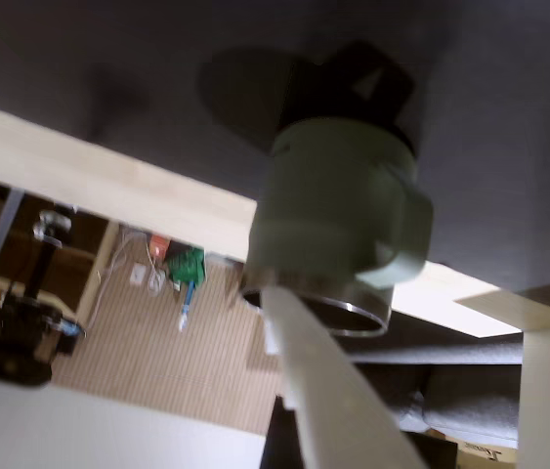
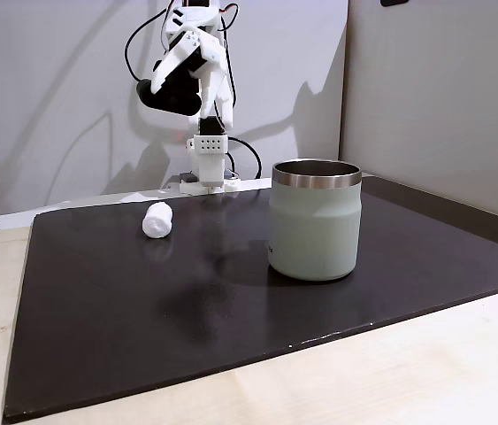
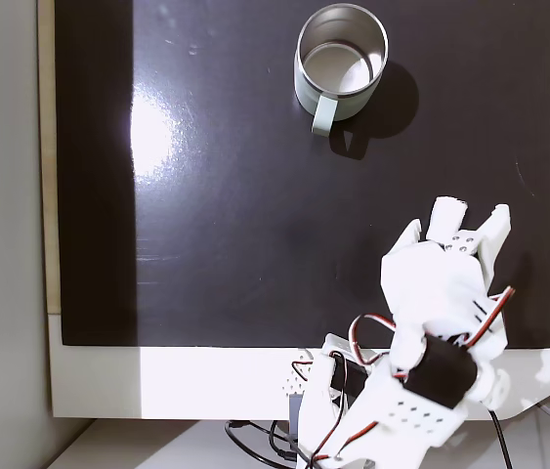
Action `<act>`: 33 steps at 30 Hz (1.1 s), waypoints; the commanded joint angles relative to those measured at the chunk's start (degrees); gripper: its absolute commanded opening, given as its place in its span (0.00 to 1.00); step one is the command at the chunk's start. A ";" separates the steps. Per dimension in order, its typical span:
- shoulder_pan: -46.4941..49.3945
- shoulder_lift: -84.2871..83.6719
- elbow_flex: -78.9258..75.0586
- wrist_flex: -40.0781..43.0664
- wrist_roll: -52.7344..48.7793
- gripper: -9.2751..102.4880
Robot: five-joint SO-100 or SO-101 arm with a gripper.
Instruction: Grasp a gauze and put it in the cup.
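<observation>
Farther from me, the pale green steel-rimmed cup (image 2: 315, 221) stands on the black mat (image 2: 142, 301), the small white gauze roll (image 2: 157, 220) lies well apart, and my white gripper (image 3: 468, 217) hangs raised, fingers parted, empty.

Landmark: you have the cup (image 2: 315, 220) upright on the black mat (image 2: 187, 310), steel rim up.
Gauze: your gauze (image 2: 157, 220) lies on the mat, left of the cup and farther back, well apart from it.
Arm: your white arm (image 2: 194, 71) is raised behind the gauze, left of the cup.
Gripper: your jaws are open and empty here.
</observation>
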 commanded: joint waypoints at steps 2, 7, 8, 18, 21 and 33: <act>4.39 -3.60 -3.34 1.32 1.85 0.40; 11.16 -12.04 -3.96 1.76 0.00 0.38; 12.22 -14.06 -4.39 1.76 -0.18 0.38; 11.60 -29.00 -9.67 -2.64 -2.55 0.39; 11.69 -33.40 -9.67 -4.39 -3.43 0.40; 9.14 -40.61 -8.79 -11.87 -3.52 0.39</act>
